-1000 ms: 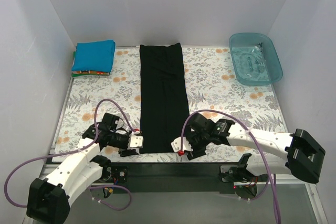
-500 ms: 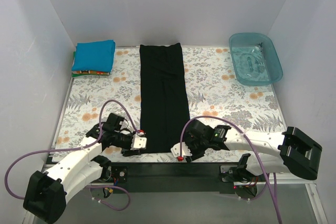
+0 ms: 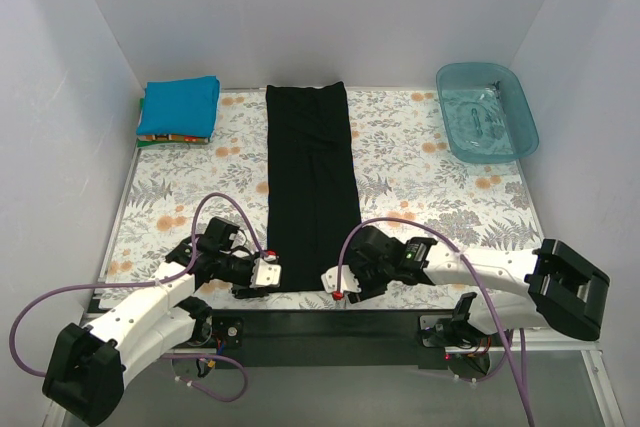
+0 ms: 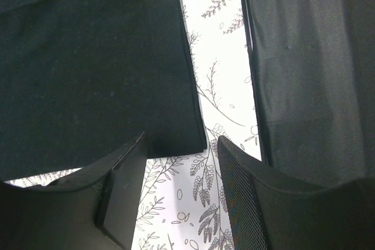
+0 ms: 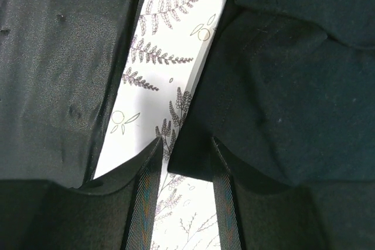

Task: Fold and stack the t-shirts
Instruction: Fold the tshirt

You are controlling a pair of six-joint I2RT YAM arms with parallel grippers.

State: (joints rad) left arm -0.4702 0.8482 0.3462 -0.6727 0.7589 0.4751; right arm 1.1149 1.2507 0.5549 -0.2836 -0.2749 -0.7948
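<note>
The black t-shirt (image 3: 311, 187) lies as a long narrow strip down the middle of the floral cloth. My left gripper (image 3: 263, 274) sits low at its near left corner, open. In the left wrist view that corner (image 4: 176, 136) lies just between the fingertips of the left gripper (image 4: 180, 141). My right gripper (image 3: 334, 283) is at the near right corner, open but narrow. In the right wrist view the corner (image 5: 190, 159) reaches in between the tips of the right gripper (image 5: 186, 143) and lies against the right finger (image 5: 225, 203). A blue t-shirt (image 3: 179, 107) tops a folded pile with orange and green slivers (image 3: 172, 138).
A translucent teal tub (image 3: 487, 112) stands at the far right. White walls close in the table on three sides. A dark bar (image 3: 330, 322) runs along the near edge, right behind both grippers. Purple cables (image 3: 215, 205) loop over each arm.
My right gripper has moved left to the shirt's near right corner and its jaws have narrowed. The left gripper has slid slightly right to the near left corner.
</note>
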